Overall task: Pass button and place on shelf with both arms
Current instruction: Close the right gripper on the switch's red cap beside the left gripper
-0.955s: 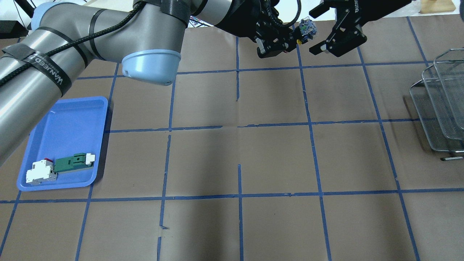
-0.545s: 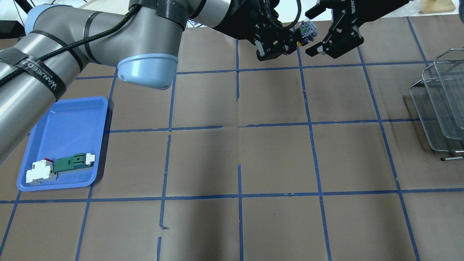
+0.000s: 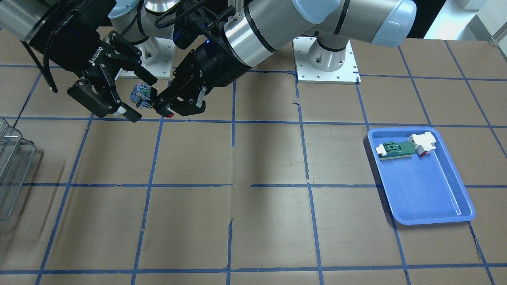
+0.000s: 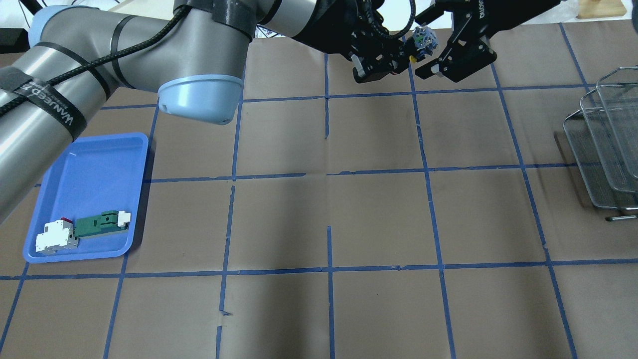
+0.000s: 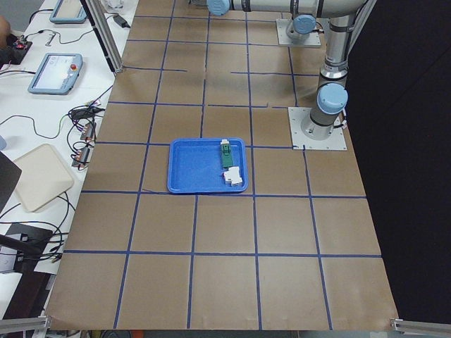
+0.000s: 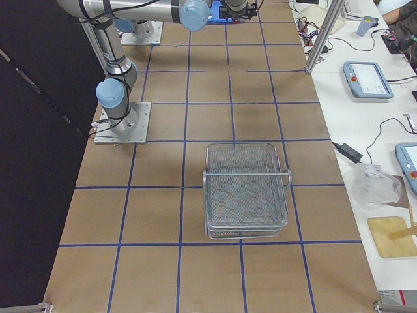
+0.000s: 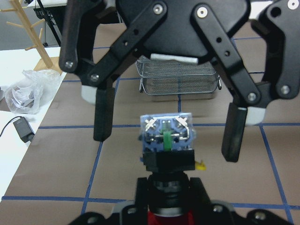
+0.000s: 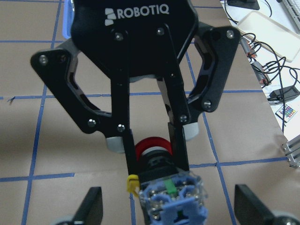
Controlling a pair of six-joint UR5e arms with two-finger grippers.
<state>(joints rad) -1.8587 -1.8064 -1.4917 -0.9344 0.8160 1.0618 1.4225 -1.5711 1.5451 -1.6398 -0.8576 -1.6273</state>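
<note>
Handover stage of the pass, seen above the tabletop (image 4: 379, 214). The left arm (image 4: 124, 65) and right arm (image 3: 23, 16) meet in the air over the strip of tabletop midway between the robot's base and the far edge. The shelf (image 6: 246, 175) stands well apart, on the right arm's side, with nothing visible on its upper tier. The tray (image 4: 94, 169) lies at the opposite end, holding two other parts.

The left pincer (image 8: 157, 166) is closed on the button (image 8: 169, 197) at its black collar. The red head points back toward the left pincer's palm and the blue-and-white block points outward. The right pincer (image 7: 167, 133) is spread wide, one finger on each side of that block with clear gaps, touching nothing.

Judged step: the receiving grasp has not yet been made. The next move calls for the right pincer to close squarely on the block before the left lets go. The right arm would then carry the button across to the shelf.
</note>
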